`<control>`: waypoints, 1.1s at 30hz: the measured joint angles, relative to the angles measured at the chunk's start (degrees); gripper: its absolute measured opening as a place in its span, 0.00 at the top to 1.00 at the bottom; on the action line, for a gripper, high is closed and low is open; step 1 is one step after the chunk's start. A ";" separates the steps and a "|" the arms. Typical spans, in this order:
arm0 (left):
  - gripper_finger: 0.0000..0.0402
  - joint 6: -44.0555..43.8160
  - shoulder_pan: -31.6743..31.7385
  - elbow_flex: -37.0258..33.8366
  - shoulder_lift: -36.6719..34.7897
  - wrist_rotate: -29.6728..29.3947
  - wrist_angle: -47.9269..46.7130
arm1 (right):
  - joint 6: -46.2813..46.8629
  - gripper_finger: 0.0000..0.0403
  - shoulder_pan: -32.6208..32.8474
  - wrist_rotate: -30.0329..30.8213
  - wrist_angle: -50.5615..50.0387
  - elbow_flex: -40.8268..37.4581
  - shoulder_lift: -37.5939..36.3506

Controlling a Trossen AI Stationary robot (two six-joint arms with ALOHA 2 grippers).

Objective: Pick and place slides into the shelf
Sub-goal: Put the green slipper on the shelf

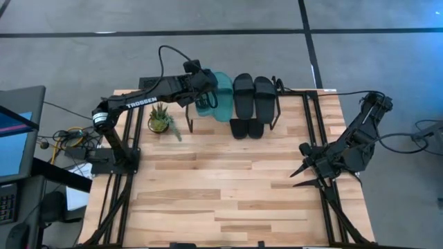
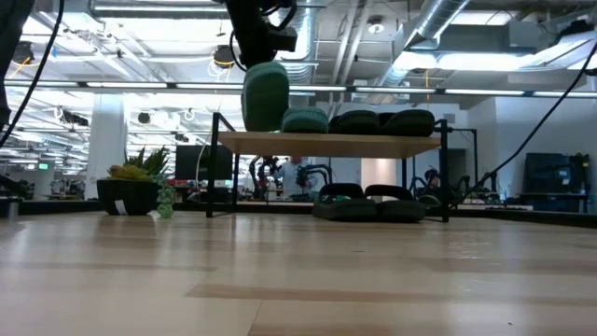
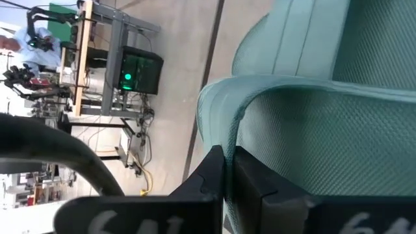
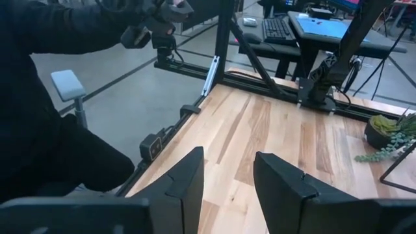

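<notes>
Wooden table [image 1: 228,200] in an open workshop; the shelf [image 2: 326,143] stands at its far edge, a potted plant [image 1: 160,119] beside it. Left gripper [image 1: 201,88], clamped shut on a teal slide [image 2: 265,96], holds it toe-up, long axis tilted, just over the shelf's left end; directly beside lies its teal mate [image 2: 305,120], then two black slides [image 1: 253,95] on top, two more [image 2: 366,202] beneath. Right gripper [image 4: 227,175], half open and empty, waits well apart.

Two teal slides [image 1: 223,97], four black slides [image 1: 243,93], one potted plant [image 1: 160,119].
</notes>
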 joint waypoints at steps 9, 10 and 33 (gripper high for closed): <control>1.00 0.98 0.78 -0.32 -0.36 0.72 1.65 | 0.38 0.70 0.00 0.01 -1.10 0.00 0.00; 1.00 1.15 0.78 -0.32 -0.49 0.69 1.82 | 0.46 0.70 0.00 0.01 -1.27 0.00 0.00; 1.00 0.60 2.82 -0.34 -0.76 0.17 -3.43 | 1.97 0.70 0.00 -0.01 -1.60 0.02 0.00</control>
